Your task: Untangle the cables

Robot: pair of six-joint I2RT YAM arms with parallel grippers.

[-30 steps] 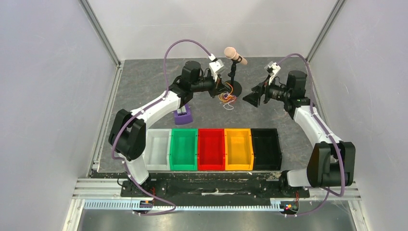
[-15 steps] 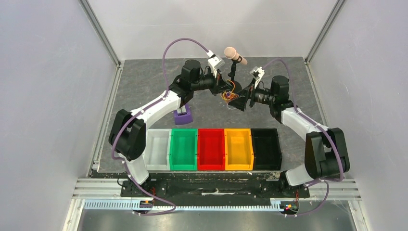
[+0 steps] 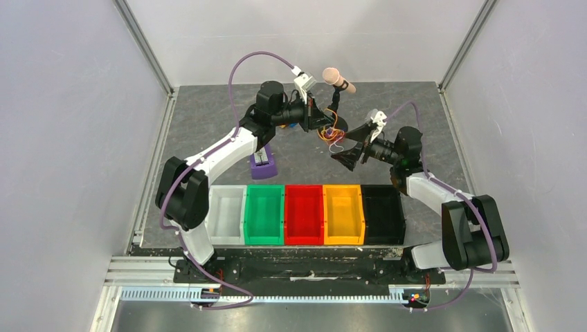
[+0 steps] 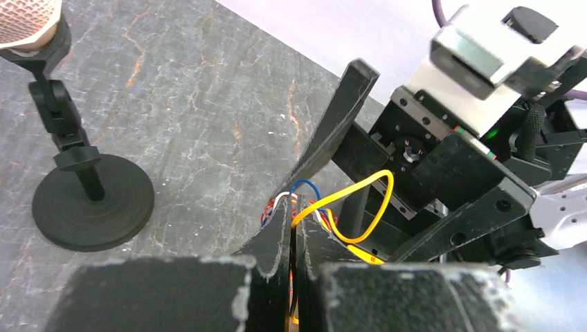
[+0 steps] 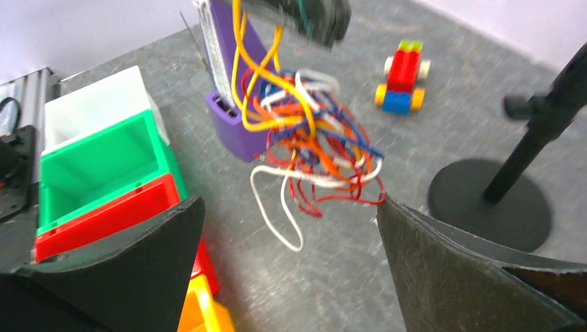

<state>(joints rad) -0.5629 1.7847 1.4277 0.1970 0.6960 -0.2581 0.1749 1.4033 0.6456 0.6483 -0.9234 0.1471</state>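
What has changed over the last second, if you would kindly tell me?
The right gripper, open, swung in from the right toward the cables, which now hang just ahead of it. The left gripper, shut on the cables, lifted them slightly. The bins, microphone stand and purple block stayed put.

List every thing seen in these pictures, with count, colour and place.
table: one; dark grey.
cables: one tangled bundle; red, orange, yellow, blue, white; hanging from the left gripper.
mic: one; pink head, black stand; far middle of the table.
toy car: one; red, blue, yellow wheels; on the table near the mic.
bins: five; white, green, red, orange, black; row before the arm bases.
block: one; purple; just beyond the bins, left side.
left gripper: black; shut on the cables.
right gripper: black; open, facing the cables.
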